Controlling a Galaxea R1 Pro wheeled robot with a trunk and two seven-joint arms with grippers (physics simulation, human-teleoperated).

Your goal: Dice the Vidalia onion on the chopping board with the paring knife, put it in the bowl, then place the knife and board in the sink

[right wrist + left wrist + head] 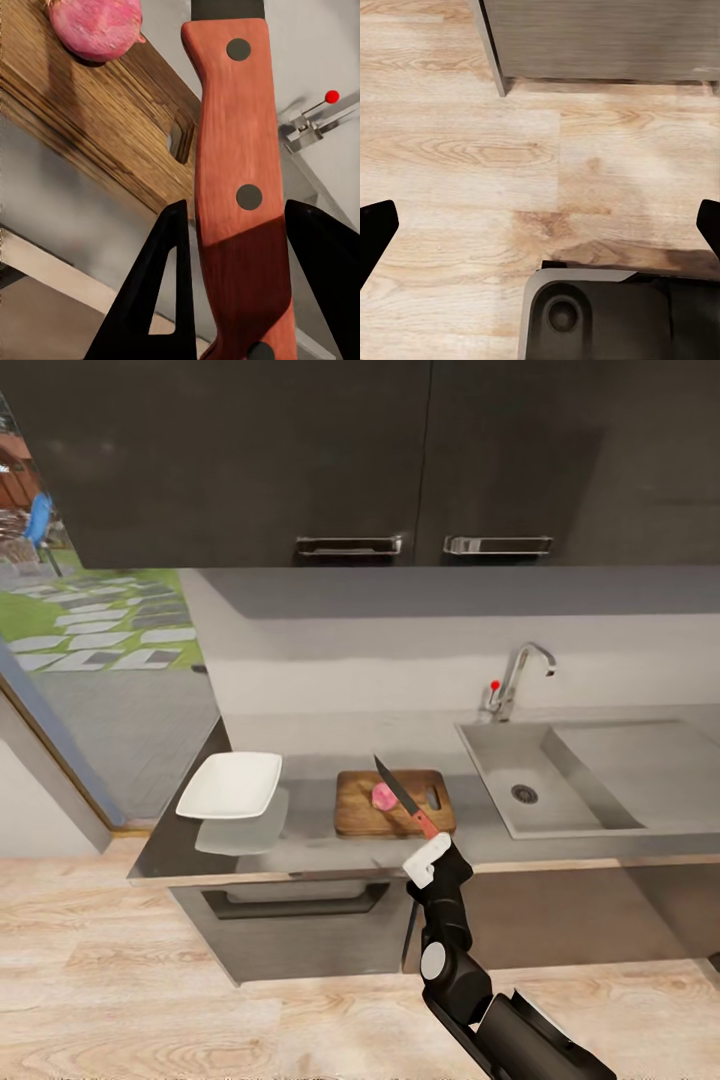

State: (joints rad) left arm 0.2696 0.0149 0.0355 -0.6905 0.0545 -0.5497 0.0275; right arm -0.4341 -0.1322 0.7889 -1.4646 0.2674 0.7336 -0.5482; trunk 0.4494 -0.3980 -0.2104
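Meanwhile, the right end effector [428, 850] grips the paring knife [404, 799] by its red handle, blade angled over the Vidalia onion [384, 796] on the chopping board [361, 813]. Left of the board on the grey worktop [310, 850] sits the white bowl [232, 785]; the sink [495, 780] lies right. Above the wood floor [472, 150], the left end effector [540, 229] hangs with fingers spread, holding nothing.

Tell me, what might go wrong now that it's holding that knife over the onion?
The Vidalia onion is round and sits loose on the chopping board, so it might roll away when the blade presses down. The right gripper holds the paring knife only by the handle's end, so the knife could twist in the grip. The board lies near the countertop front edge, so a push could slide it off.
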